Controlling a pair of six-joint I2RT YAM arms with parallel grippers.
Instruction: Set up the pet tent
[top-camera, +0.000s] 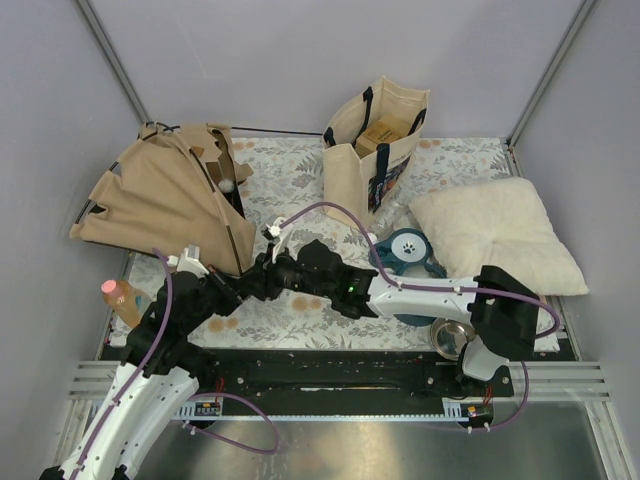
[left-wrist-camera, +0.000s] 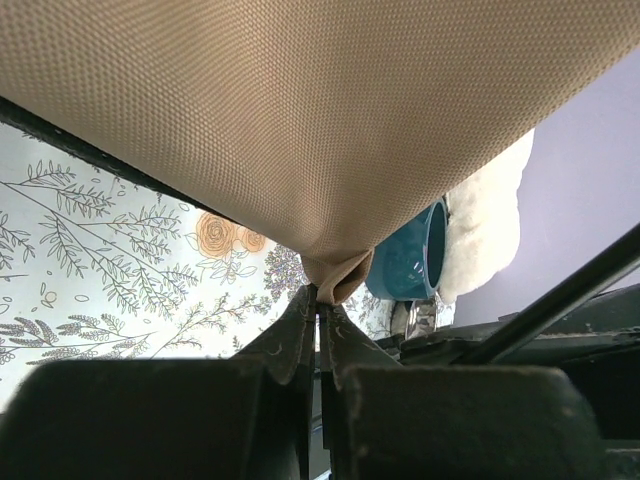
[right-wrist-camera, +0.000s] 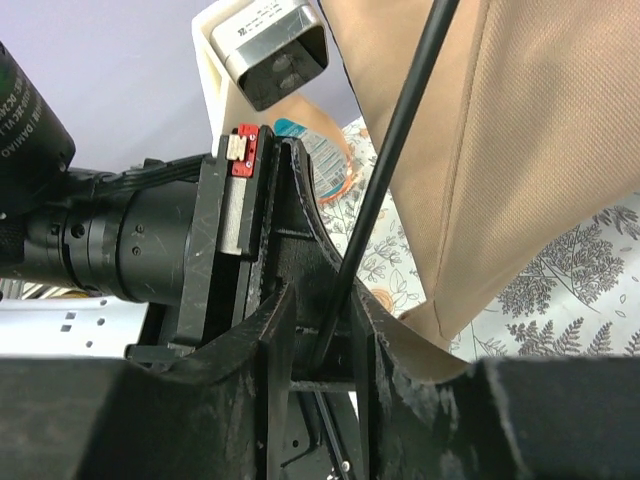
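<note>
The pet tent (top-camera: 165, 200) is tan canvas, slumped at the back left of the floral mat, with a white pom-pom (top-camera: 228, 185) at its opening. My left gripper (top-camera: 232, 290) is at the tent's near corner. In the left wrist view it (left-wrist-camera: 320, 300) is shut on a pinched corner of the tan fabric (left-wrist-camera: 338, 272). My right gripper (top-camera: 268, 272) reaches across from the right to the same corner. In the right wrist view it (right-wrist-camera: 322, 335) has its jaws apart, with a thin black tent pole (right-wrist-camera: 385, 170) running down between them beside the tan fabric (right-wrist-camera: 520, 150).
A cream tote bag (top-camera: 375, 150) stands at the back centre. A fluffy white pillow (top-camera: 500, 235) lies at the right. A teal bowl (top-camera: 408, 250) and a steel bowl (top-camera: 452, 337) sit by the right arm. A pink-capped bottle (top-camera: 122, 300) stands at the left edge.
</note>
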